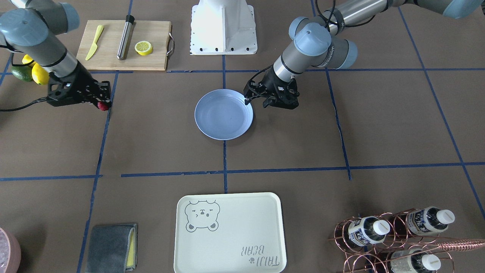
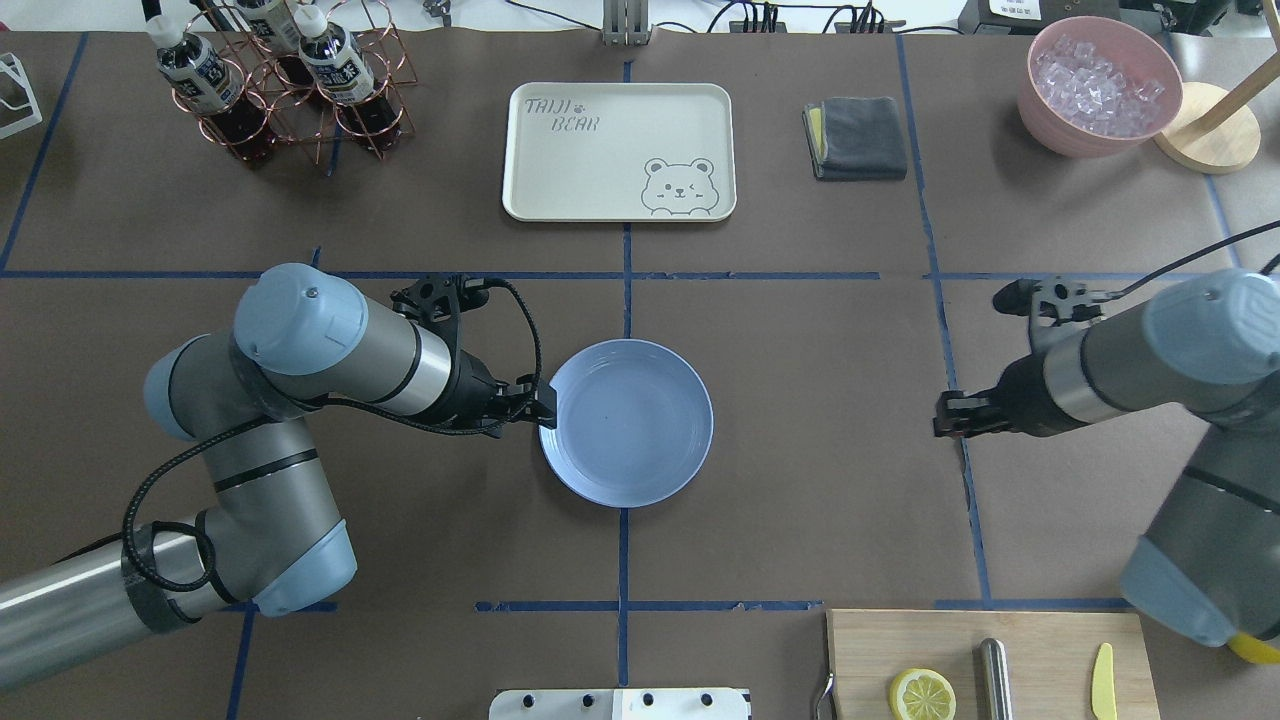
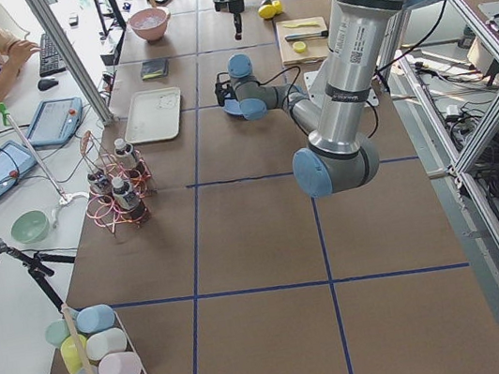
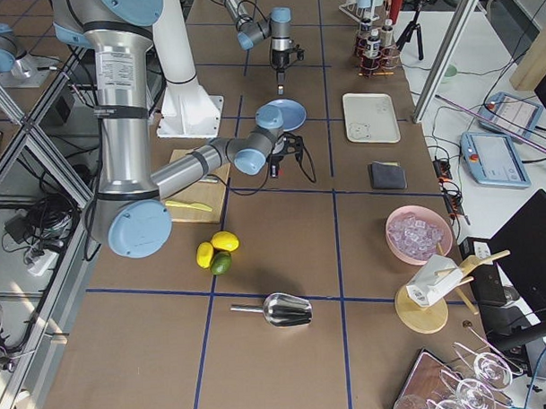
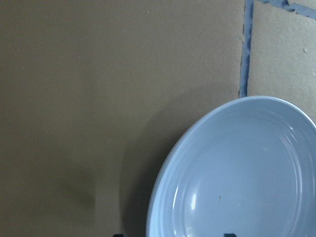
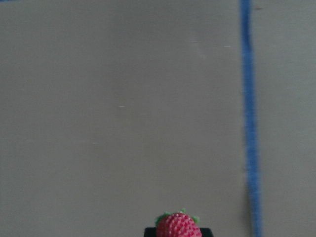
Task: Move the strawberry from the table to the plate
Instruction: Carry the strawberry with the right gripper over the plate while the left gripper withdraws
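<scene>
The strawberry (image 1: 102, 106), small, red and bumpy, sits between the fingers of my right gripper (image 1: 103, 104), which is shut on it; the right wrist view shows the strawberry (image 6: 177, 226) at its bottom edge over bare brown table (image 6: 123, 108). The light-blue plate (image 2: 625, 450) lies at the table's middle and holds nothing. My right gripper (image 2: 942, 415) is well off to the plate's side. At the plate's opposite rim stands my left gripper (image 2: 545, 405), open, and the left wrist view shows the plate (image 5: 237, 173) running between its fingertips.
A wooden cutting board (image 1: 151, 36) holds a lemon slice (image 1: 144, 47), a yellow knife (image 1: 94, 42) and a metal rod (image 1: 125, 37). Lemons and a lime (image 1: 28, 70) lie by the right arm. A cream bear tray (image 1: 227, 235), grey cloth (image 1: 110, 246) and bottle rack (image 1: 398, 239) line the far side.
</scene>
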Motion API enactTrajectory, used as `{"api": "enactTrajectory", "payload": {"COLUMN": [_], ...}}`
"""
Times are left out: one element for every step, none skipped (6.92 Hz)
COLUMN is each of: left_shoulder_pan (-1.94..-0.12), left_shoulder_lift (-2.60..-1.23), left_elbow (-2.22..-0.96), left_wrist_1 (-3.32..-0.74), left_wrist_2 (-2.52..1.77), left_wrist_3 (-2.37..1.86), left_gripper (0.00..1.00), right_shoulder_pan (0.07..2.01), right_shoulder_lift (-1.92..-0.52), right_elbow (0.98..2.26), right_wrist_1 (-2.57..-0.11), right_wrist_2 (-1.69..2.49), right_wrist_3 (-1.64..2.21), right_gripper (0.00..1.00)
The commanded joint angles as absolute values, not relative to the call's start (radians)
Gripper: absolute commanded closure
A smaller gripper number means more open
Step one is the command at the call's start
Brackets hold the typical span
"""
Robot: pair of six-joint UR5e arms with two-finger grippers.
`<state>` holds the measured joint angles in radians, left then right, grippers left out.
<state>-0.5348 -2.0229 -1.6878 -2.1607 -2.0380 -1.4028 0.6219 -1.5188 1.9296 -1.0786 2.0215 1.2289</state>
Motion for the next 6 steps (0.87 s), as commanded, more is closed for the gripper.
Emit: {"api": "enactTrajectory", "payload": {"left_shoulder_pan": [-0.599, -0.680, -0.755, -0.779, -0.778, -0.778], "left_shoulder_lift": [-1.932, -1.846, -1.821, -1.810, -1.810, -1.812], "left_elbow": [-1.770, -1.808, -1.807, -1.809, -1.807, -1.806], "left_wrist_1": [-2.167, -2.177, -2.174, -2.174, -2.175, -2.175], "left_wrist_2": [-2.051, -2.096, -2.221, -2.241, -2.240, -2.238], "left_wrist_3": [-1.346, -1.234, -1.186, -1.175, -1.177, -1.177], "left_gripper": [0.27, 0.27, 0.27, 0.27, 0.26, 0.23], "right_shoulder_pan": [0.406, 0.361, 0.347, 0.336, 0.336, 0.336], "right_shoulder_lift": [-1.251, -1.086, -0.958, -0.907, -0.899, -0.893], "right_elbow": [1.884, 1.806, 1.702, 1.659, 1.642, 1.613], "right_wrist_1": [-1.119, -1.228, -1.256, -1.262, -1.267, -1.282], "right_wrist_2": [1.793, 1.696, 1.649, 1.605, 1.602, 1.594], "right_wrist_3": [1.525, 1.570, 1.683, 1.696, 1.695, 1.687], "right_gripper": [1.00, 1.00, 1.00, 1.00, 1.00, 1.00]}}
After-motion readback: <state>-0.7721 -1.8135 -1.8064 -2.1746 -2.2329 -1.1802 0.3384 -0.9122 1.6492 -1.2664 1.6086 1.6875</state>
